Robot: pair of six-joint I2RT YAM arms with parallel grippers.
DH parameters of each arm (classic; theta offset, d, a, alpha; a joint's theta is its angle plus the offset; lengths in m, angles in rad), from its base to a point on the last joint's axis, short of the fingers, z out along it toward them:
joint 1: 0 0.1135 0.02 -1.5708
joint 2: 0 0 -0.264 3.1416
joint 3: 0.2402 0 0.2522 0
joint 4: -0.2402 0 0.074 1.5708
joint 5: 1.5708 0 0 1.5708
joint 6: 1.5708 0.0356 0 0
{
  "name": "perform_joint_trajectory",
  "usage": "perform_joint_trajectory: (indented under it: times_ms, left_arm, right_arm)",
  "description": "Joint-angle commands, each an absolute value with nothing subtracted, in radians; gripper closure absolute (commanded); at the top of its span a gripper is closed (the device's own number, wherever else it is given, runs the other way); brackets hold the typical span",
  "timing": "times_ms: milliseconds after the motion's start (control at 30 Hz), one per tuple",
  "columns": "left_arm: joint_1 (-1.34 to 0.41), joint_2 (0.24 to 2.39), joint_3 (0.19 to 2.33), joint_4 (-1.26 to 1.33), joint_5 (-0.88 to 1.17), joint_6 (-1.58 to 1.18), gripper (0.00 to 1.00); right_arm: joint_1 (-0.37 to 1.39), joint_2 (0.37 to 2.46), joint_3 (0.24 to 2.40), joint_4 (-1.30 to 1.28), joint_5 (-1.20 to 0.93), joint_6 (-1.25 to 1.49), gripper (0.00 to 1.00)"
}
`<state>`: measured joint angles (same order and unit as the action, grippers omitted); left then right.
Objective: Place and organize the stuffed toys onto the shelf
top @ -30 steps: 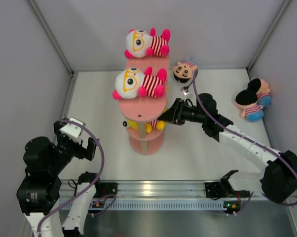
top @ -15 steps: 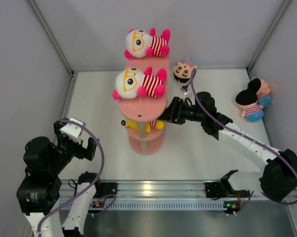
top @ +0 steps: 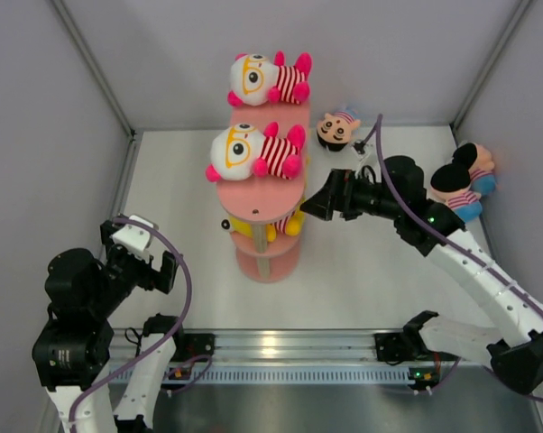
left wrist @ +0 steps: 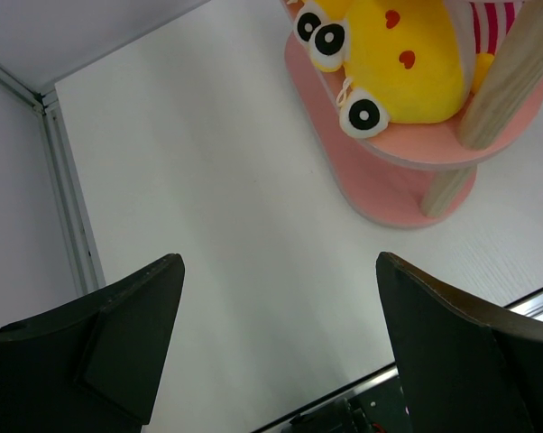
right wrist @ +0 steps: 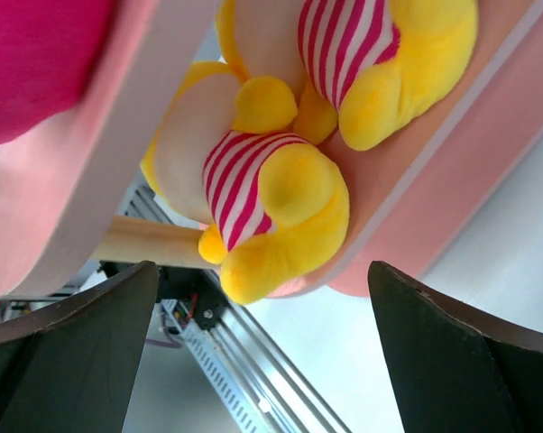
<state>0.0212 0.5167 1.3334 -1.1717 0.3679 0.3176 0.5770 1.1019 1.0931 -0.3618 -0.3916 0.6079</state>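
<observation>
Apparently plush yellow bears (right wrist: 280,207); round-ended shelf (top: 262,194)

Yellow bears (right wrist: 280,198) are fuzzy cloth, the shelf (right wrist: 416,180) matt, its posts (left wrist: 510,68) wood.

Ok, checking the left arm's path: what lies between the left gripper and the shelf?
Only bare table separates left gripper and shelf, shown in the left wrist view.

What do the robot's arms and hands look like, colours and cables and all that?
The left arm and right arm are white tubular links joined by chunky, rounded black joints. A purple cable runs along each one. The left hand and right hand are black, each with two broad, flat, dark fingers.
</observation>
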Motion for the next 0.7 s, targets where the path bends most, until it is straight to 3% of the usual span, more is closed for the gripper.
perform_joint_trajectory:
  times_ms: [0, 167, 300, 667]
  left_arm:
    - [0.023, 0.505, 1.33, -1.134, 0.362, 0.331, 0.06]
    - [0.026, 0.499, 1.27, -1.134, 0.263, 0.324, 0.06]
    - [0.031, 0.506, 1.2, -1.117, 0.143, 0.318, 0.06]
    - [0.067, 0.552, 1.0, -1.046, 0.094, 0.327, 0.07]
  right_arm:
    - [0.523, 1.006, 1.183, -0.526, -0.322, 0.479, 0.01]
    - [0.213, 0.949, 1.207, -0.536, -0.376, 0.439, 0.01]
    - [0.042, 1.089, 1.265, -0.419, -0.394, 0.446, 0.01]
    - [0.009, 1.862, 1.713, -0.16, -0.25, 0.422, 0.05]
